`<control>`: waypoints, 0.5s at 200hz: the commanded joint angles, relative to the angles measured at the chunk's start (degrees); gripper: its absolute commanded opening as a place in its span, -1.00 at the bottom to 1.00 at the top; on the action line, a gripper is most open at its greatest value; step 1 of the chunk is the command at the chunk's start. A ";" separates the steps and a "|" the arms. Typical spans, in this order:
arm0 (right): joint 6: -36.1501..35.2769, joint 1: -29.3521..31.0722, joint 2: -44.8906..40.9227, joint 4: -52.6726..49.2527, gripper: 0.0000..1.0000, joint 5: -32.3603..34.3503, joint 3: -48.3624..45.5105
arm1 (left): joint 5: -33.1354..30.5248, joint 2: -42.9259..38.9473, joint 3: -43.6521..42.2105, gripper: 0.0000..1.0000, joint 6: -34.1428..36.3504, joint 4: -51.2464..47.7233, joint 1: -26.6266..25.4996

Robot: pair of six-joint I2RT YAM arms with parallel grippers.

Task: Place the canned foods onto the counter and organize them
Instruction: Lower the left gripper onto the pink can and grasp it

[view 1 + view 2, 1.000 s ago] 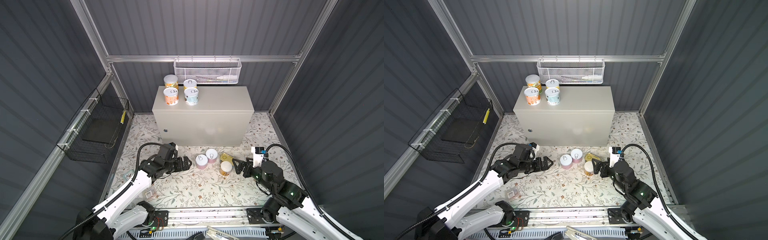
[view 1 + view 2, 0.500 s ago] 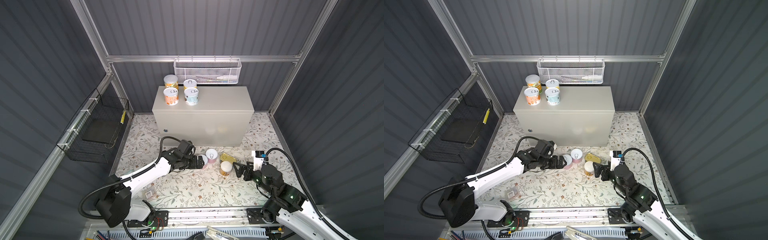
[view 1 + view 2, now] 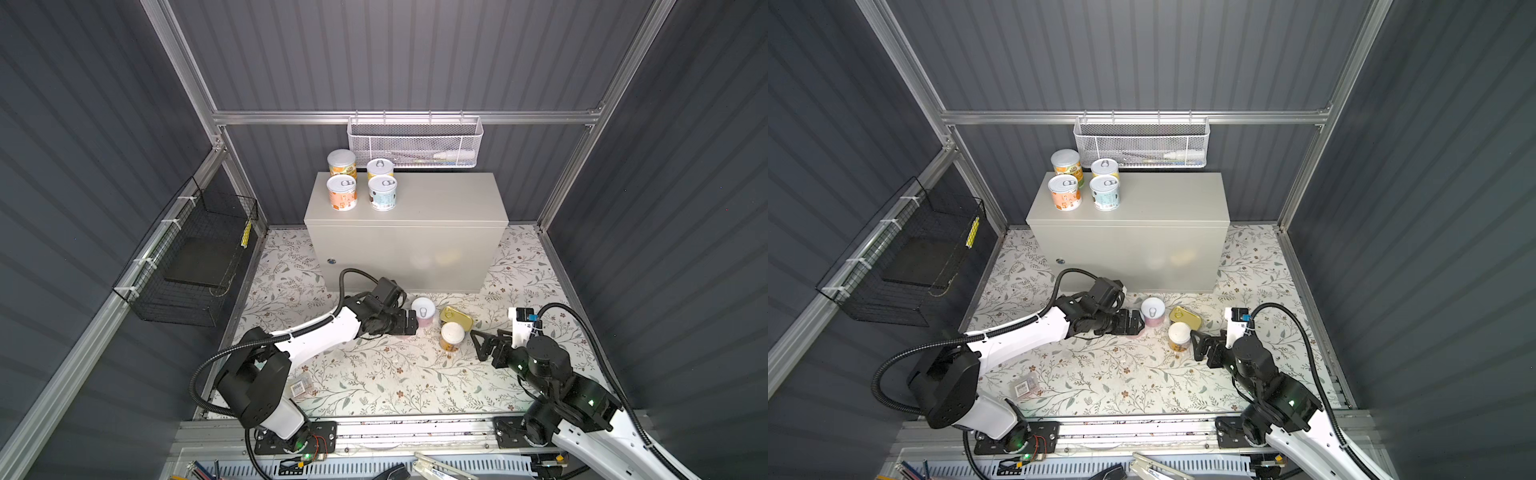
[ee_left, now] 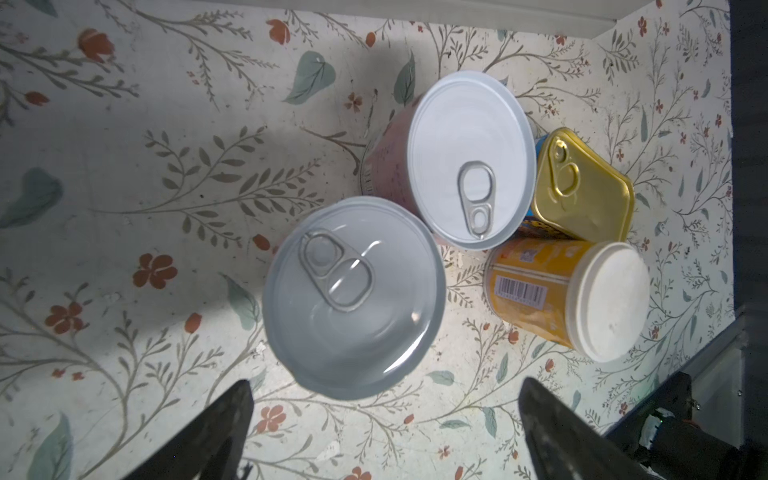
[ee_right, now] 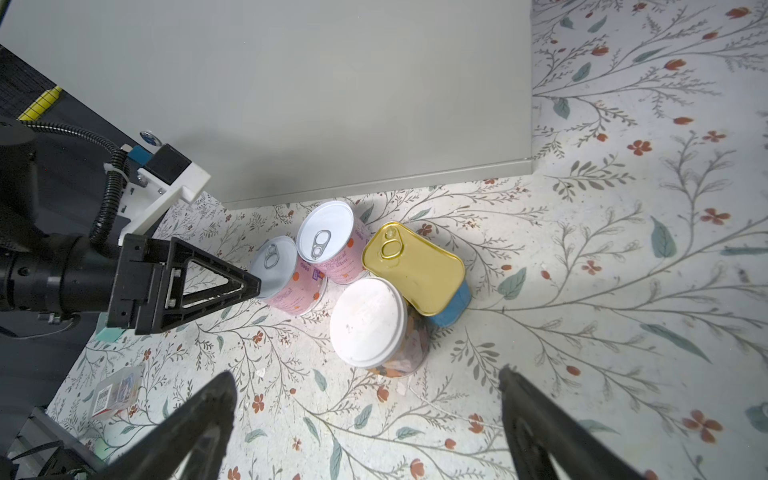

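While left fingers (image 4: 208, 436), right fingers (image 5: 187, 424) gape empty, pink cans (image 5: 325, 230) beside gold tin (image 5: 415, 266), counter (image 5: 291, 83) behind

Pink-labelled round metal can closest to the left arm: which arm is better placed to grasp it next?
Left. The open left claw hangs right at that pink-labelled round can; the right claw, also open, sits beyond the yellow round can with white lid.
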 commanded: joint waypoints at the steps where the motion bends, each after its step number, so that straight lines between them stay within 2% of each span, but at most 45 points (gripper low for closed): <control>1: 1.25 -0.06 -0.62 -2.65 0.98 1.06 -0.34 | -0.71 1.97 2.42 0.99 1.29 0.62 -1.23; 37: 2.80 -0.03 -0.70 -3.28 0.98 2.25 -0.74 | -1.37 5.47 4.72 0.99 2.30 0.10 -2.32; 100: 2.53 -0.05 -0.70 -3.54 0.97 1.76 -0.65 | -7.49 9.04 7.64 0.99 4.24 -2.42 -3.02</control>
